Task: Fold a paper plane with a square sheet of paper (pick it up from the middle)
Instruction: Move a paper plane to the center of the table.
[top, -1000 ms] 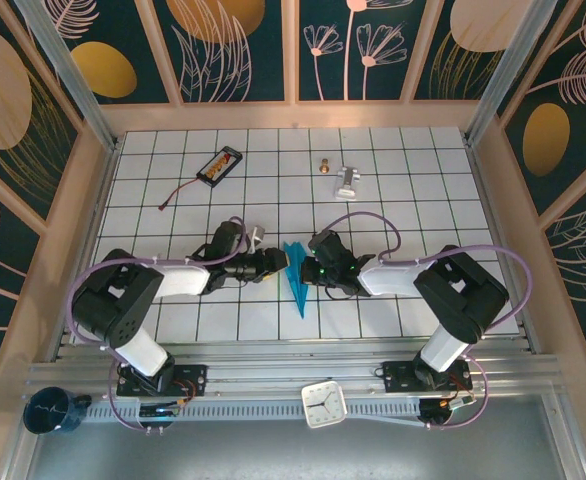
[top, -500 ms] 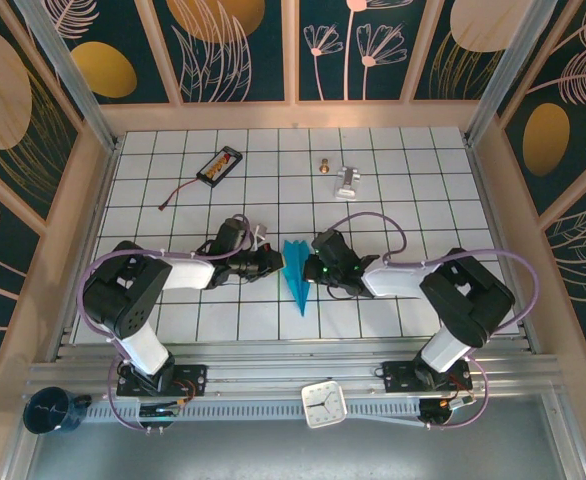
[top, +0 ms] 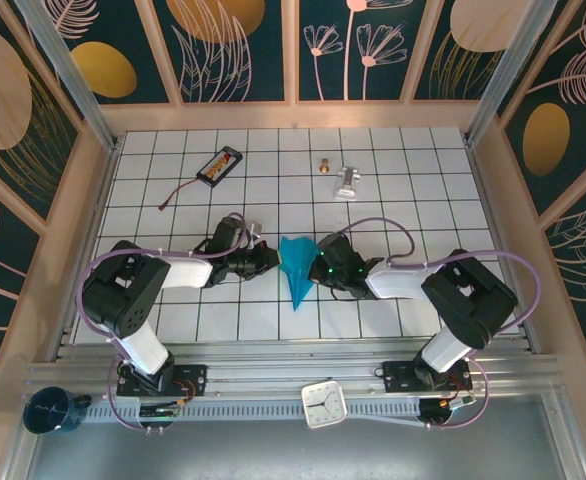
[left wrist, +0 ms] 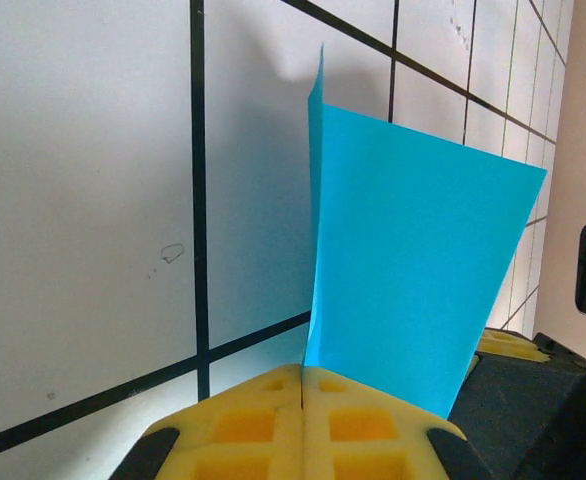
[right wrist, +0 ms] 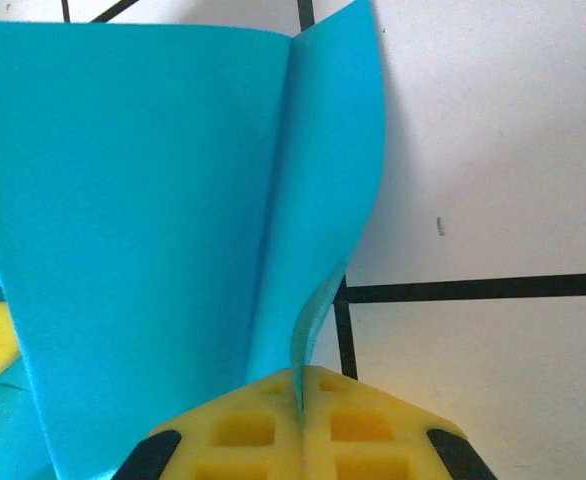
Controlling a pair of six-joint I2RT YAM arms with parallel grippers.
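The square sheet of paper is folded into a teal-blue paper plane (top: 296, 268) on the white grid table (top: 413, 200), its point toward the near edge and its far end spread wide. My left gripper (top: 272, 259) is at its left side and my right gripper (top: 319, 269) at its right. In the left wrist view the yellow pads (left wrist: 243, 420) are pressed together, and a wing of the plane (left wrist: 413, 270) rises from the seam of my left gripper (left wrist: 303, 372). My right gripper (right wrist: 298, 375) is shut on the curled edge of the other wing (right wrist: 133, 200).
A black battery pack (top: 219, 165) with a wire lies at the far left. A silver metal piece (top: 346, 181) and a small brass part (top: 325, 165) lie at the far middle. A white clock (top: 324, 404) and a dark cup (top: 53, 411) sit at the near rail.
My left gripper has shut on the plane's left wing. The wings have spread apart, so the plane's far end looks wider from above. The right gripper keeps its hold.
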